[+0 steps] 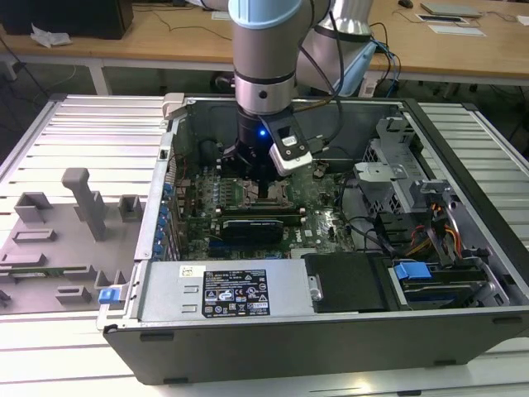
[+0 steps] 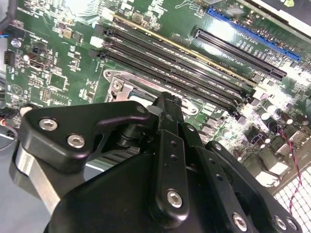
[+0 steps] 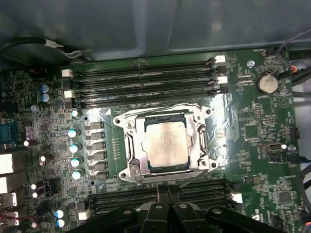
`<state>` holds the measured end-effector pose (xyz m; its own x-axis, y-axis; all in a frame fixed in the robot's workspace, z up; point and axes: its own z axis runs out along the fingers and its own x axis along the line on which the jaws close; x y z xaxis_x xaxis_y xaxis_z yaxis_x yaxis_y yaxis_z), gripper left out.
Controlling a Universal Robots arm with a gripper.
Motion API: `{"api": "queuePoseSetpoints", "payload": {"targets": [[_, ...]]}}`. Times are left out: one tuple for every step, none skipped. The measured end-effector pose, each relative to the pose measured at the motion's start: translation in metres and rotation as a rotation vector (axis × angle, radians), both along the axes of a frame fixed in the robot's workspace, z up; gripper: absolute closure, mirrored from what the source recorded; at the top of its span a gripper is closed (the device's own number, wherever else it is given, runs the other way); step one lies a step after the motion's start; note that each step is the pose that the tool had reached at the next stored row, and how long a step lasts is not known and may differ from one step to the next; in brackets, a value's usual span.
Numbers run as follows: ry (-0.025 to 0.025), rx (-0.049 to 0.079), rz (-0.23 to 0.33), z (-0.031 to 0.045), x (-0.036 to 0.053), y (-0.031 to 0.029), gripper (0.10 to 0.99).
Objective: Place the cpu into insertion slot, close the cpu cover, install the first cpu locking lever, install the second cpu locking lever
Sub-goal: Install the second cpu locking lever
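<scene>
The open computer case (image 1: 463, 248) lay on its side on a ribbed metal worktop (image 1: 83, 132), and the arm (image 1: 263, 66) reached straight down into it, its thick grey and blue body blocking much of the far part of the board from where I stood. The gripper (image 1: 263, 184) hung just above the socket near the middle of the green motherboard (image 1: 326, 223); in the first wrist view its black jaws looked drawn together with nothing between them, the gripper (image 3: 166, 194) poised at the socket's edge. The cpu (image 3: 166, 144), a flat square with a pale, dull metal top, sat in the socket, and the cpu cover (image 3: 137, 145), a thin shiny steel frame with an open centre, lay down flat around it. Long black memory slots (image 3: 146, 82) ran along one side of the socket and more lay on the opposite side, partly hidden under the gripper. A row of small silver-topped capacitors (image 3: 74, 148) stood beside the socket, and a round coin battery (image 3: 267, 83) lay near a board corner. At the case's near edge sat a grey power supply box (image 1: 223, 289). On the worktop toward the exterior view's left rested a grey moulded fixture tray (image 1: 58, 240) with upright posts.
</scene>
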<state>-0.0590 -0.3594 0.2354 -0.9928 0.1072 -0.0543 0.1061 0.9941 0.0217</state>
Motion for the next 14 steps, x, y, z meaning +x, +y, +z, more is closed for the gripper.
{"api": "queuePoseSetpoints", "payload": {"targets": [[0.0001,0.002,0.000,-0.0015,-0.0014,-0.0001,0.980],[0.0000,0.005,0.000,-0.0022,-0.0027,-0.0001,0.980],[-0.0002,0.009,0.000,-0.0026,-0.0040,-0.0002,0.980],[-0.0005,0.016,0.000,-0.0033,-0.0058,-0.0004,0.980],[-0.0005,0.020,0.000,-0.0038,-0.0068,-0.0008,0.980],[-0.0004,0.023,0.000,-0.0044,-0.0076,-0.0014,0.980],[-0.0006,0.027,0.000,-0.0059,-0.0086,-0.0032,0.980],[-0.0005,0.029,0.000,-0.0068,-0.0092,-0.0048,0.980],[-0.0005,0.033,0.000,-0.0078,-0.0099,-0.0066,0.980],[-0.0006,0.039,0.000,-0.0091,-0.0112,-0.0088,0.980],[-0.0009,0.054,0.000,-0.0098,-0.0136,-0.0099,0.980],[-0.0011,0.063,0.000,-0.0102,-0.0152,-0.0105,0.980],[-0.0011,0.069,0.000,-0.0106,-0.0167,-0.0112,0.980],[-0.0012,0.078,0.000,-0.0120,-0.0183,-0.0135,0.980]]}}
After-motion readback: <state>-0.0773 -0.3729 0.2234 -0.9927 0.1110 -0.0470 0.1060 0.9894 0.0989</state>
